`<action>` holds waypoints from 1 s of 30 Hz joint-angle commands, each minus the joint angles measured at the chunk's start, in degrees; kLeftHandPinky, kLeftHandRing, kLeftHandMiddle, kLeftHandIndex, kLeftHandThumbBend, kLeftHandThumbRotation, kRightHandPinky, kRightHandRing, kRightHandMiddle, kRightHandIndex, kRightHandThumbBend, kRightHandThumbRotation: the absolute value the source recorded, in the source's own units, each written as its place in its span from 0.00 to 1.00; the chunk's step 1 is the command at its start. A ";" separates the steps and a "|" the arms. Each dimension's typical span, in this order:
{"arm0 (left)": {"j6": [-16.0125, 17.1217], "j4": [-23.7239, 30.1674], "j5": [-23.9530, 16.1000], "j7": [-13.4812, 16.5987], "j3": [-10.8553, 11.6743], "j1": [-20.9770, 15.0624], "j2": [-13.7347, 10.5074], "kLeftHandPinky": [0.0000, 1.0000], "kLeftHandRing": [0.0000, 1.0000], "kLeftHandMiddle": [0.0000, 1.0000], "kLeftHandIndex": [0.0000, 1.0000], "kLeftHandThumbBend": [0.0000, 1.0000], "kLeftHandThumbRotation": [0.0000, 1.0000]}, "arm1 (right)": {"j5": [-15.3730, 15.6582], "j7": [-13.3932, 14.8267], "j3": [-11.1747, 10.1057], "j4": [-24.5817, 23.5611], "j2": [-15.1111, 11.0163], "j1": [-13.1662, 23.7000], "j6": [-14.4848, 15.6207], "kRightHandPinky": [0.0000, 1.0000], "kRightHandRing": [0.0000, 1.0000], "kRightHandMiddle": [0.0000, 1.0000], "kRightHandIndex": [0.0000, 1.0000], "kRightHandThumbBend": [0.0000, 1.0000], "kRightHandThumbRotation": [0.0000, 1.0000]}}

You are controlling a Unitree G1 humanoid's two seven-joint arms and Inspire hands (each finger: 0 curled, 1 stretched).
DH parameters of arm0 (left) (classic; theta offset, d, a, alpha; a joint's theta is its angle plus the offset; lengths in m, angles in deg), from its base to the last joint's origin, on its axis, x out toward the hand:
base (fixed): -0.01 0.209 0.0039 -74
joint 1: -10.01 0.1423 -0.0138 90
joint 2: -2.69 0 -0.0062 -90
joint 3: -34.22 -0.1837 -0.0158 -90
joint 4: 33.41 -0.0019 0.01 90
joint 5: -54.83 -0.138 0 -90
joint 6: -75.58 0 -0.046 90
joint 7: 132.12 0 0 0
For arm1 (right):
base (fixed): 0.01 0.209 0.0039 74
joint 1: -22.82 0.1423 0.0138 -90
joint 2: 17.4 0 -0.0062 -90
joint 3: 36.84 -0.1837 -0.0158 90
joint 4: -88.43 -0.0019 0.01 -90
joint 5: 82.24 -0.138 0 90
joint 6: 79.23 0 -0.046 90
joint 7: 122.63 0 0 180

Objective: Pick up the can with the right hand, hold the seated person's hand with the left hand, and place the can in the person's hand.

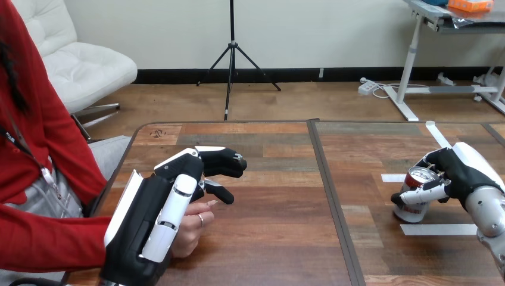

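On the wooden table (268, 238) the can (412, 210) stands upright at the right side between white tape strips (438, 229), its contents out of sight. The right hand (461, 173) curls fingers and thumb round it, seemingly ready to lift. Well apart at the left, the left hand (149, 208) lies over the person's hand (193, 232), likely steadying it to receive the can; whether it clasps it I cannot tell.
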 commanded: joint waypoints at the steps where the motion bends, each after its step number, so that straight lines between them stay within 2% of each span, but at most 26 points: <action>1: 1.37 0.17 -0.15 0.18 0.10 -3.16 0.17 0.50 0.68 0.66 0.62 0.34 1.00 | -0.40 1.57 -0.07 -1.04 -0.26 2.15 -2.37 0.36 0.41 0.47 0.47 0.77 0.00; 11: 1.33 0.40 -0.45 0.33 0.17 -2.86 0.13 0.50 0.68 0.67 0.62 0.37 1.00 | -0.05 1.17 0.33 -2.03 -0.99 1.83 -4.61 0.35 0.40 0.47 0.48 0.76 0.00; 15: 1.99 0.41 -2.39 1.84 0.73 -2.90 0.59 0.49 0.67 0.66 0.61 0.37 0.99 | 0.13 1.09 0.52 -2.63 -1.35 1.77 -5.32 0.36 0.41 0.47 0.49 0.76 0.00; 22: 3.30 -0.19 -3.25 2.65 1.94 -3.77 0.00 0.47 0.63 0.64 0.59 0.32 0.94 | 0.81 1.26 0.80 -3.70 -2.18 1.47 -7.67 0.39 0.42 0.48 0.50 0.77 0.00; 26: 3.87 -0.20 -4.77 3.39 3.04 -4.29 -0.75 0.48 0.63 0.65 0.59 0.29 0.87 | 1.18 1.40 0.82 -4.60 -2.68 1.27 -9.00 0.42 0.43 0.48 0.50 0.77 0.00; 30: 5.56 -0.49 -9.36 5.65 4.91 -5.17 -1.24 0.49 0.62 0.63 0.58 0.29 0.82 | 1.41 1.41 0.81 -5.62 -3.49 0.88 -11.41 0.44 0.44 0.49 0.50 0.76 0.00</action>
